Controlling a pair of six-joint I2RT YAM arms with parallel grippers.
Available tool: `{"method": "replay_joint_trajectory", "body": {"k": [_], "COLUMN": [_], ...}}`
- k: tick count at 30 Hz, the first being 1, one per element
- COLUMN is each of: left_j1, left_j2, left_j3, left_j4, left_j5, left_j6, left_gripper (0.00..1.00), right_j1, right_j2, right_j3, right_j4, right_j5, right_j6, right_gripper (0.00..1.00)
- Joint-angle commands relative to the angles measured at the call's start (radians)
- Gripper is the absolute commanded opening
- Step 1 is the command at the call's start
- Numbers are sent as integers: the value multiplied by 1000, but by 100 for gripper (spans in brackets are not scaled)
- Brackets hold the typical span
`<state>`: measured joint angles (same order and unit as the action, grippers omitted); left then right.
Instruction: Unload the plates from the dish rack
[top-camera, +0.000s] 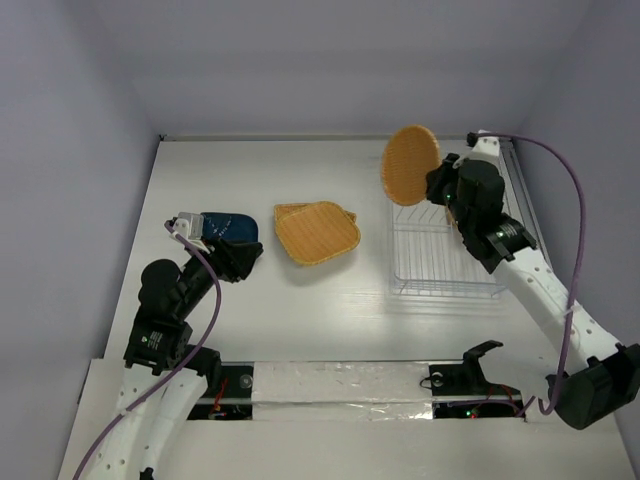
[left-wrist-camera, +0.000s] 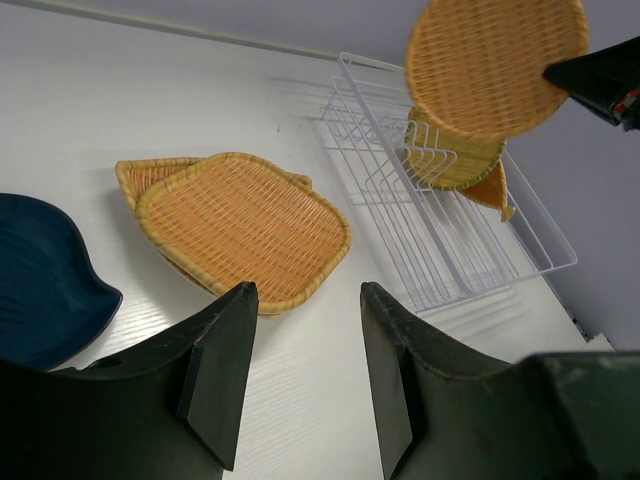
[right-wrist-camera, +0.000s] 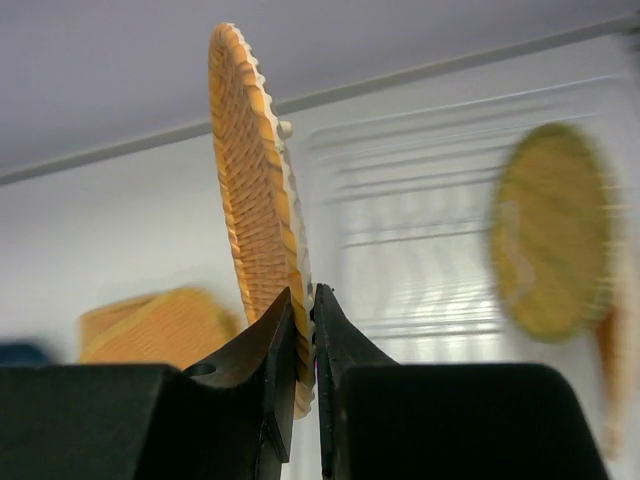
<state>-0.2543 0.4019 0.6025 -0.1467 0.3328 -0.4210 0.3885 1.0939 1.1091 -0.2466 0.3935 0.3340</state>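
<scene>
My right gripper (top-camera: 434, 182) (right-wrist-camera: 304, 292) is shut on the rim of a round orange woven plate (top-camera: 410, 163) (right-wrist-camera: 250, 220) (left-wrist-camera: 495, 65) and holds it on edge above the far left part of the clear dish rack (top-camera: 445, 260) (left-wrist-camera: 440, 240) (right-wrist-camera: 400, 200). A second round plate (left-wrist-camera: 455, 160) (right-wrist-camera: 550, 235) and a pointed plate (left-wrist-camera: 495, 192) stand in the rack. A squarish plate (top-camera: 318, 232) (left-wrist-camera: 240, 230) lies on another plate (top-camera: 288, 212) (left-wrist-camera: 150, 172) on the table. My left gripper (top-camera: 243, 258) (left-wrist-camera: 306, 288) is open and empty, low over the table near that stack.
A dark blue rounded object (top-camera: 228, 225) (left-wrist-camera: 40, 280) lies on the table just behind my left gripper. The white table (top-camera: 300, 320) ends at walls on the left, back and right. The rack stands along the right wall.
</scene>
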Motion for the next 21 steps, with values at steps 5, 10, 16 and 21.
{"method": "replay_joint_trajectory", "body": {"k": [5, 10, 16, 21], "left_j1": [-3, -3, -3, -3], "left_j2": [3, 5, -1, -3], "left_j3": [3, 3, 5, 5], "left_j4": [52, 52, 52, 52], "left_j5": [9, 9, 9, 11], "left_j6": [2, 2, 4, 2], "left_gripper": [42, 42, 42, 42], "right_j1": [84, 179, 211, 211], "right_j2": [128, 263, 395, 480], "right_j3": [-37, -51, -58, -45], "right_j4": [286, 415, 502, 520], "right_j5": [-447, -556, -588, -613], "right_j6": [238, 338, 411, 445], "right_gripper": [0, 0, 0, 0]}}
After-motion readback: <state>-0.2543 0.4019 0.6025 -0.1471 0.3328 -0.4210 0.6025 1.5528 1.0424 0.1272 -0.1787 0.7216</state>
